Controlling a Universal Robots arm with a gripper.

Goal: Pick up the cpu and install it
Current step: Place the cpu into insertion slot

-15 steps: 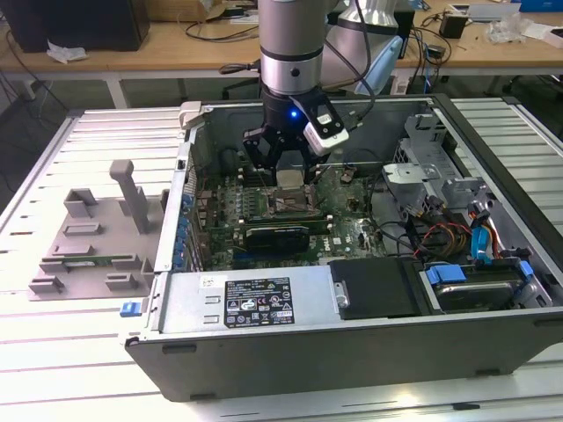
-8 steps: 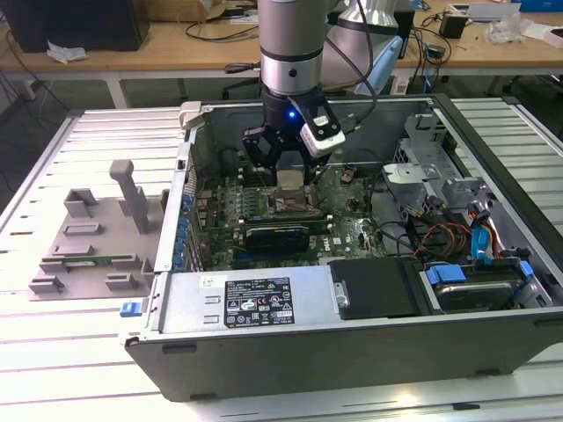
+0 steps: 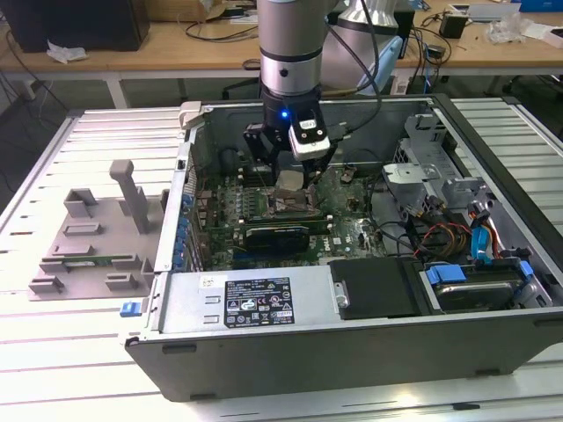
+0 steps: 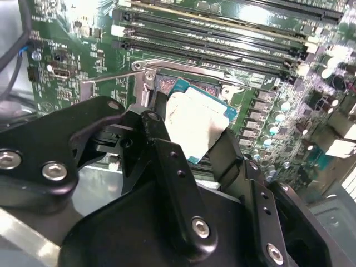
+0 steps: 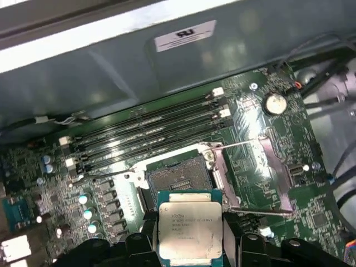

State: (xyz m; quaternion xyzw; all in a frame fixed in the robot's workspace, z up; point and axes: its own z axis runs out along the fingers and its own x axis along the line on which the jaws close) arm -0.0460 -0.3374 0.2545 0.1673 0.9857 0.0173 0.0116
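Note:
The cpu (image 5: 190,228), a small square chip with a pale silver top and green edge, is held between the black fingers (image 4: 161,150) of my gripper (image 4: 192,139), which is shut on it. In the exterior view the gripper (image 3: 290,180) hangs inside the open computer case (image 3: 352,352), just above the motherboard. The empty cpu socket (image 5: 178,181) lies directly past the chip, apart from it, with its metal load plate (image 5: 275,172) swung open to one side. In the second wrist view the chip (image 4: 194,125) sits tilted over the socket (image 4: 167,86).
Empty memory slots (image 5: 150,130) run alongside the socket. A black expansion card (image 3: 277,236) lies just beyond it, toward the power supply (image 3: 255,299). Drive cages and cables (image 3: 457,229) take up the case on the exterior view's right. A grey fixture tray (image 3: 88,237) sits outside on the left.

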